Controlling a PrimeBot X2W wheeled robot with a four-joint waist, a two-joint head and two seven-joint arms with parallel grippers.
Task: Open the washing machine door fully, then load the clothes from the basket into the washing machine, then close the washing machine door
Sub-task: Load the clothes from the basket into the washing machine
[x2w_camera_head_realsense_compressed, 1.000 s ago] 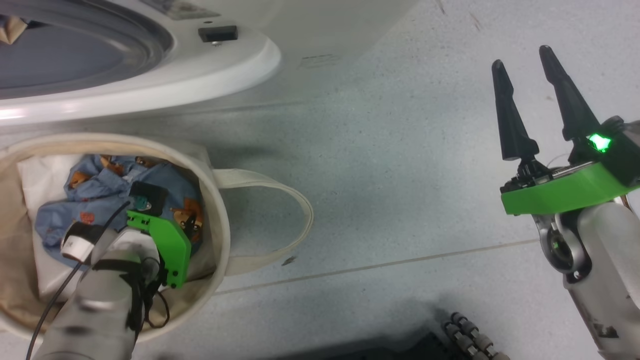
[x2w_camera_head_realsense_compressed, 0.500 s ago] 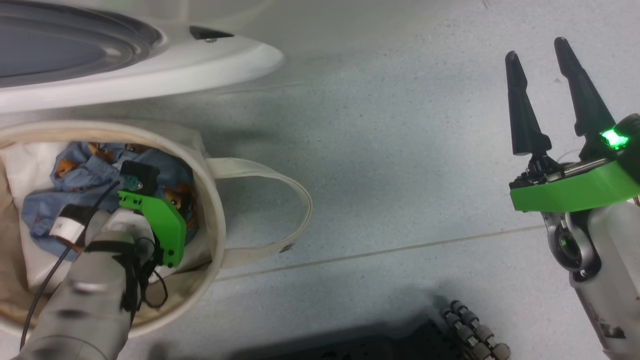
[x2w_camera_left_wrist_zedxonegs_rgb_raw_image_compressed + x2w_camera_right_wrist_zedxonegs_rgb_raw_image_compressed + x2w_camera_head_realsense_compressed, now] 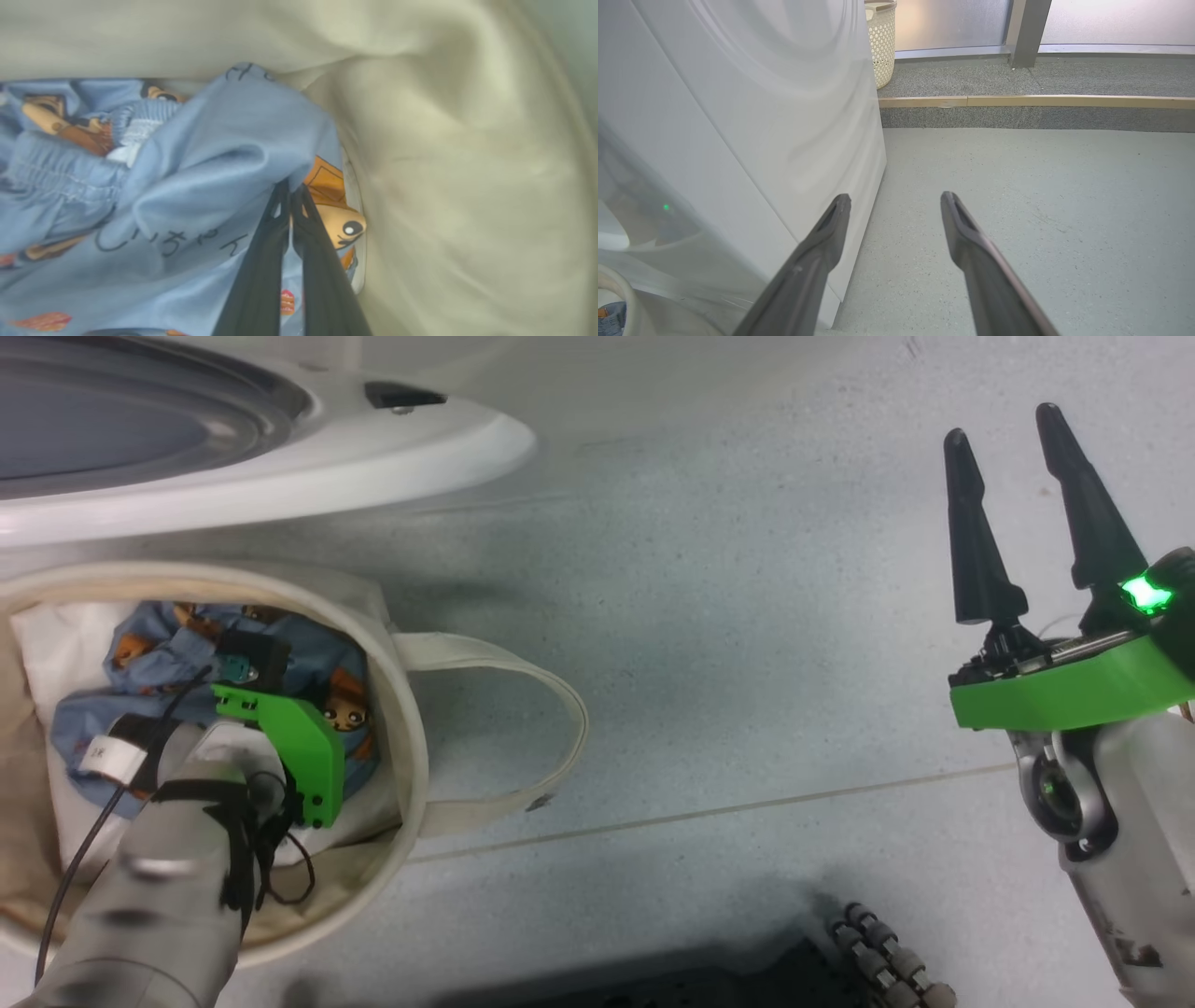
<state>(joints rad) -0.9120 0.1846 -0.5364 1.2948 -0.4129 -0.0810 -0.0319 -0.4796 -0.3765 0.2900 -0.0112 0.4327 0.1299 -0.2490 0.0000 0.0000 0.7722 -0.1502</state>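
The basket (image 3: 411,709), a cream canvas tub with a looping handle (image 3: 560,709), stands at the lower left of the head view. Inside it lie the clothes (image 3: 140,653), light blue with orange-brown cartoon animals. My left arm reaches down into the basket. In the left wrist view my left gripper (image 3: 290,189) is shut, its tips pinching a fold of the clothes (image 3: 224,154) close to the basket wall (image 3: 444,163). The washing machine's front (image 3: 373,448) stands above the basket, white rim around the grey opening. My right gripper (image 3: 1001,425) hovers open over bare floor at the right, holding nothing.
In the right wrist view my open right gripper (image 3: 895,198) points along the washing machine's white side (image 3: 761,116). A perforated cream hamper (image 3: 881,42) stands far behind on a raised grey step (image 3: 1017,100). My dark base and a ribbed cable (image 3: 878,961) lie at the bottom edge.
My left gripper has closed on the blue fabric inside the basket. The head camera shifted a little, moving the whole picture. My right gripper stays open.
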